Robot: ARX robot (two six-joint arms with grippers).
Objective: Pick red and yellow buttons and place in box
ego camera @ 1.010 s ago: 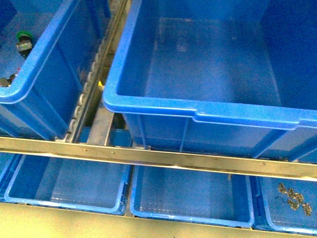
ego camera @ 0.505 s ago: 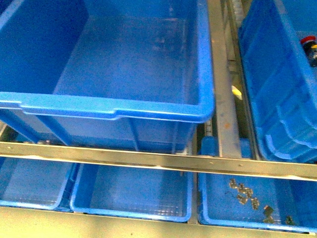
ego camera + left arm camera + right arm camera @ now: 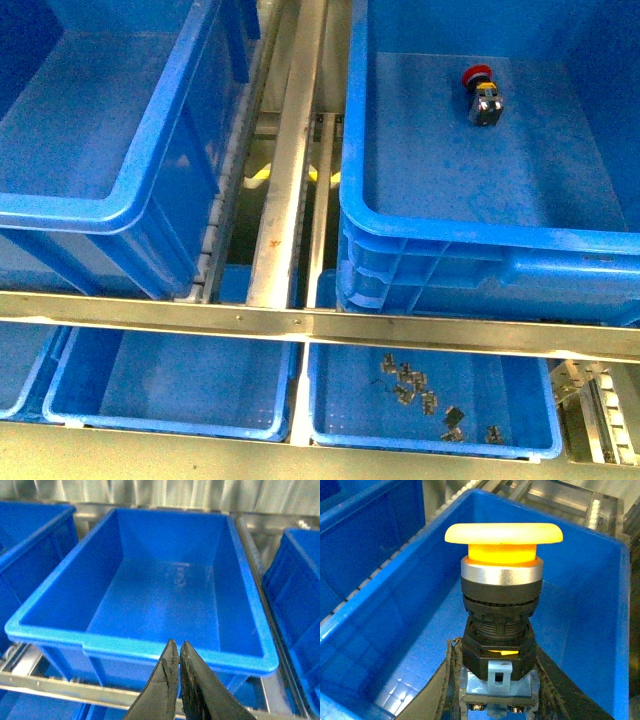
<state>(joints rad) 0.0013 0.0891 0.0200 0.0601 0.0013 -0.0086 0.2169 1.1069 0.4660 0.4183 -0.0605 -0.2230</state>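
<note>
R hand grips yellow button by its base, cap up, above a blue crate floor. L hand closed, holding nothing, over front rim of the box. Red button lies in upper-right crate, front view; box at upper left.

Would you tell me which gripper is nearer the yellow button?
Right. The right gripper is shut on the yellow button, holding it over a blue crate; the left gripper is shut, empty, before another box.
</note>
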